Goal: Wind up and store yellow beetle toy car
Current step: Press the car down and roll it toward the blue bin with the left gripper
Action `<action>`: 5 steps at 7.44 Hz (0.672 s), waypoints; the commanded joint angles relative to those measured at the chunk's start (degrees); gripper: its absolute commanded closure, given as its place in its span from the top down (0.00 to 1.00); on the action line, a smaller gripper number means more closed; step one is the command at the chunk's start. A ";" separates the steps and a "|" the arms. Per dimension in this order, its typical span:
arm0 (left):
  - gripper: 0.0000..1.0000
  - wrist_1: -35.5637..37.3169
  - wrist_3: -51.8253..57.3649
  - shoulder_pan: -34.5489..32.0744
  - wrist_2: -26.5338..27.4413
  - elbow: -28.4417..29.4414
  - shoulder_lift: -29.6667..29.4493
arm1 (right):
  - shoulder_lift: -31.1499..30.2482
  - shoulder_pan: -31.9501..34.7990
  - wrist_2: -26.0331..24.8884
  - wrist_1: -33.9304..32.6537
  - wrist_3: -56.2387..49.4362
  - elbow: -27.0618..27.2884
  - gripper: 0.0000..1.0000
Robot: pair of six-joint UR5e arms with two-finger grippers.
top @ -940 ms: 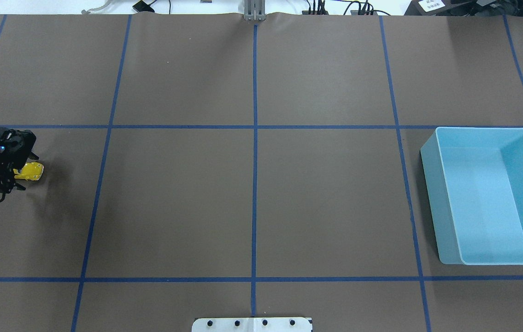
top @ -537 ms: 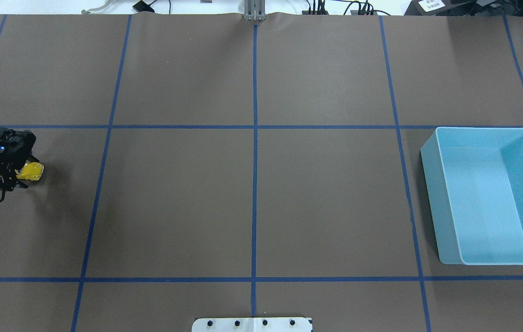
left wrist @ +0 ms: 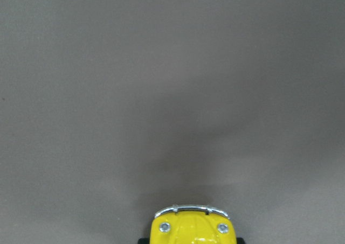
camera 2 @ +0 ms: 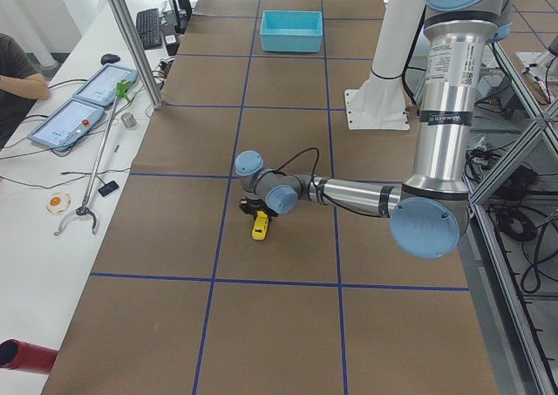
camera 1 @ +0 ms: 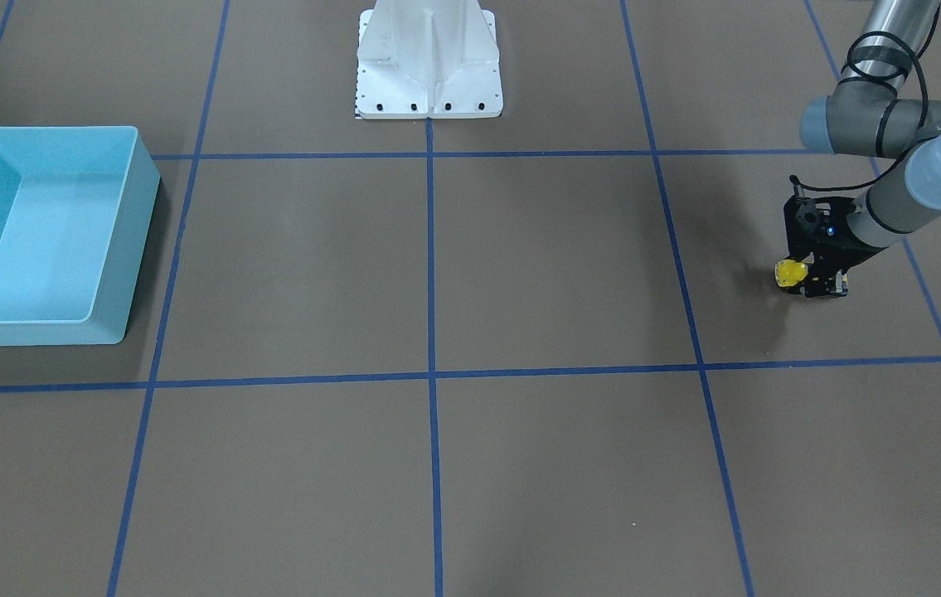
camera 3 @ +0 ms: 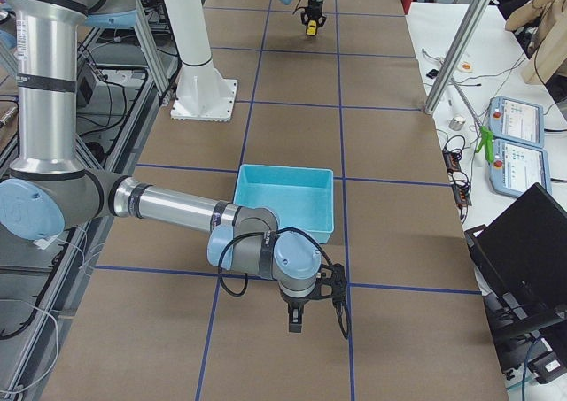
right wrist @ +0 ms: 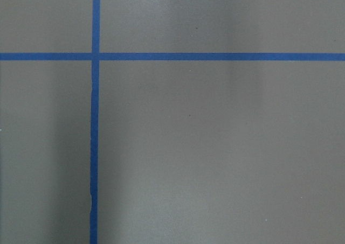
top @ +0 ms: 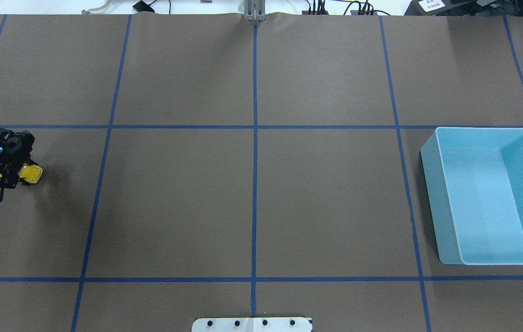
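The yellow beetle toy car (top: 31, 174) is at the far left of the table, between the fingers of my left gripper (top: 16, 174), which is shut on it low over the brown mat. The car also shows in the front-facing view (camera 1: 788, 273), in the exterior left view (camera 2: 260, 227) and in the left wrist view (left wrist: 190, 229), where only its nose with chrome bumper is visible. My right gripper (camera 3: 295, 323) shows only in the exterior right view, pointing down over the mat in front of the bin; I cannot tell whether it is open or shut.
The light-blue bin (top: 431, 184) stands empty at the far right of the table, at the far left in the front-facing view (camera 1: 135, 249). Blue tape lines cross the brown mat. The robot's white base (camera 1: 429, 75) is at the near middle edge.
My left gripper has closed on the car, and the car now looks shorter from above, turned in the grip.
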 commanded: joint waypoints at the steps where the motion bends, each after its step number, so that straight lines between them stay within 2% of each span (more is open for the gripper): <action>1: 0.00 -0.07 0.00 -0.49 0.12 -5.13 1.86 | 0.00 0.00 -0.01 0.00 0.00 0.00 1.00; 2: 0.00 0.01 -0.08 -0.49 0.04 -7.95 2.74 | 0.00 0.00 -0.01 0.00 0.00 0.00 1.00; 5: 0.00 0.01 -0.87 0.21 -0.40 -8.50 1.36 | 0.00 0.00 -0.01 0.00 0.00 0.00 1.00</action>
